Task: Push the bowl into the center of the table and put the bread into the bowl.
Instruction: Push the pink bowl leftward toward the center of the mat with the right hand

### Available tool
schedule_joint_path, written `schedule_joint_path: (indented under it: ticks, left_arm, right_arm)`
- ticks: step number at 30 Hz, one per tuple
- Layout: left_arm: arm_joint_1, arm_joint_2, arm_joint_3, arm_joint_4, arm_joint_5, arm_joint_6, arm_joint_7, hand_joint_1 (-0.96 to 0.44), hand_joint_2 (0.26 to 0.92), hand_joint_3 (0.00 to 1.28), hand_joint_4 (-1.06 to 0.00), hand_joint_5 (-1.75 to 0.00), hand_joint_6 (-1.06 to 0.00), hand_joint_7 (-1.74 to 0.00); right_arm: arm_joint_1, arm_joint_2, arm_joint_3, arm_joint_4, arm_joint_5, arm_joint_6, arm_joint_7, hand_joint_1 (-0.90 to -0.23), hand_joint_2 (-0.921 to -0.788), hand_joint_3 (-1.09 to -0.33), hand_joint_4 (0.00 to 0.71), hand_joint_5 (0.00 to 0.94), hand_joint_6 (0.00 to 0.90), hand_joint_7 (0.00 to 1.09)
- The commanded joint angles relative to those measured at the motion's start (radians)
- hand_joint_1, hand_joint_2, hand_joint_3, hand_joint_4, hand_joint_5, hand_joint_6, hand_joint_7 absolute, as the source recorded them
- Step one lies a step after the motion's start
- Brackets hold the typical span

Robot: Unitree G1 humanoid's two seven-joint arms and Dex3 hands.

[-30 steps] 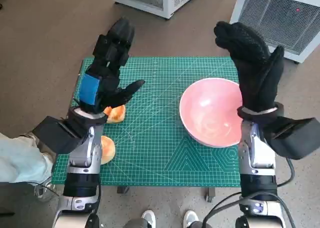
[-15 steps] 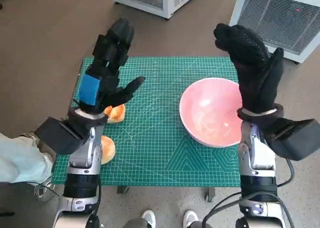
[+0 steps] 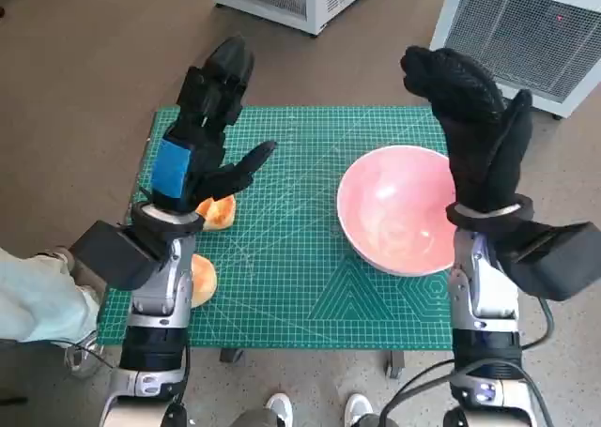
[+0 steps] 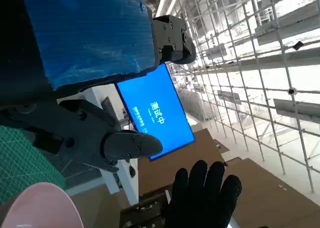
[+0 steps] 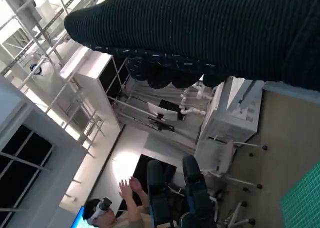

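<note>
1. The pink bowl sits right of centre in the head view, on the green mat that covers the worktop.
2. The right hand is raised upright over the bowl's right rim in that view, its fingers together and bent a little at the top; it holds nothing, and it does not touch the bowl.
3. One piece of bread lies at the left of the frame, just below the left hand and partly hidden by it.
4. A second piece of bread lies lower left, near the mat's left edge, half hidden behind the left forearm.
5. The left hand is lifted with its fingers stretched toward the top of the frame and the thumb spread to the right; it grips nothing.
6. Bowl and bread are well apart, with bare mat between them.
7. The left wrist view shows a slice of the bowl's rim at lower left and the gloved right hand at the bottom.
8. A person with raised hands shows at the lower left of the right wrist view.
</note>
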State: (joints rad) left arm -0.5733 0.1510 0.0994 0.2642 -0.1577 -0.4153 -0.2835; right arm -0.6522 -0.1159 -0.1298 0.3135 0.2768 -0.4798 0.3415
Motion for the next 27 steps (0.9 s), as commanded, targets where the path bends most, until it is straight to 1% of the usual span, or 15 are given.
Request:
schedule_joint_path:
  ticks: [1,4,5,7,10,12,13,15,17,18,19,21,27]
  left_arm:
    - [0.009,-0.004,-0.005,-0.015,0.004,-0.004,0.007,-0.14,0.921,0.36,-0.15,-0.01,-0.02,-0.47]
    - [0.011,-0.005,-0.006,-0.017,0.004,-0.004,0.008,-0.14,0.921,0.36,-0.15,-0.01,-0.02,-0.47]
    - [0.012,-0.003,-0.006,-0.017,0.003,-0.004,0.008,-0.14,0.921,0.36,-0.15,-0.01,-0.01,-0.47]
    - [0.014,-0.002,-0.004,-0.016,0.002,-0.005,0.007,-0.14,0.921,0.36,-0.16,-0.01,-0.01,-0.48]
    - [0.016,0.001,-0.002,-0.014,0.001,-0.008,0.006,-0.14,0.921,0.36,-0.16,-0.01,-0.01,-0.48]
    - [0.016,0.003,0.001,-0.010,-0.002,-0.010,0.005,-0.15,0.921,0.36,-0.16,-0.01,-0.01,-0.48]
    - [0.016,0.004,0.002,-0.008,-0.003,-0.010,0.005,-0.15,0.921,0.36,-0.16,-0.01,-0.01,-0.48]
    - [0.015,0.004,0.004,-0.005,-0.005,-0.010,0.004,-0.15,0.921,0.36,-0.16,-0.01,-0.01,-0.47]
    - [0.015,0.003,0.006,-0.002,-0.008,-0.011,0.003,-0.16,0.921,0.36,-0.16,-0.01,-0.02,-0.47]
    - [0.015,0.003,0.006,-0.001,-0.009,-0.011,0.003,-0.16,0.921,0.36,-0.16,-0.01,-0.02,-0.47]
    - [0.015,0.002,0.007,0.001,-0.010,-0.011,0.002,-0.16,0.921,0.36,-0.16,-0.01,-0.01,-0.47]
    - [0.015,0.001,0.009,0.005,-0.014,-0.011,0.002,-0.18,0.921,0.35,-0.16,-0.01,-0.02,-0.47]
    - [0.011,0.000,0.013,0.014,-0.023,-0.009,0.000,-0.22,0.921,0.35,-0.16,-0.01,-0.02,-0.47]
  right_arm:
    - [0.024,-0.037,-0.035,0.032,0.028,0.000,0.033,-0.731,-0.921,-0.719,0.224,0.004,0.166,0.33]
    - [0.015,-0.064,-0.067,0.083,0.047,-0.017,0.059,-0.734,-0.921,-0.709,0.226,0.004,0.169,0.32]
    - [0.012,-0.077,-0.082,0.110,0.050,-0.030,0.062,-0.730,-0.921,-0.710,0.216,0.003,0.163,0.32]
    - [0.005,-0.097,-0.108,0.159,0.053,-0.053,0.064,-0.733,-0.921,-0.702,0.217,0.013,0.172,0.31]
    - [-0.006,-0.118,-0.142,0.229,0.053,-0.084,0.056,-0.727,-0.921,-0.698,0.217,0.015,0.174,0.31]
    - [-0.008,-0.130,-0.161,0.270,0.034,-0.109,0.028,-0.725,-0.921,-0.703,0.214,0.013,0.171,0.30]
    - [-0.007,-0.137,-0.169,0.291,0.019,-0.125,0.009,-0.724,-0.921,-0.705,0.213,0.012,0.169,0.30]
    - [-0.006,-0.149,-0.182,0.327,-0.004,-0.151,-0.021,-0.722,-0.921,-0.719,0.209,0.009,0.160,0.29]
    - [-0.006,-0.161,-0.192,0.365,-0.020,-0.175,-0.048,-0.715,-0.921,-0.748,0.205,0.006,0.150,0.29]
    - [-0.006,-0.165,-0.196,0.381,-0.026,-0.186,-0.057,-0.713,-0.921,-0.754,0.203,0.005,0.147,0.29]
    - [-0.007,-0.171,-0.202,0.405,-0.030,-0.196,-0.067,-0.699,-0.921,-0.773,0.182,0.003,0.126,0.28]
    - [-0.010,-0.183,-0.213,0.466,-0.041,-0.217,-0.092,-0.694,-0.921,-0.782,0.182,0.011,0.122,0.29]
    - [-0.026,-0.202,-0.229,0.616,-0.054,-0.261,-0.126,-0.688,-0.921,-0.792,0.178,0.012,0.116,0.30]
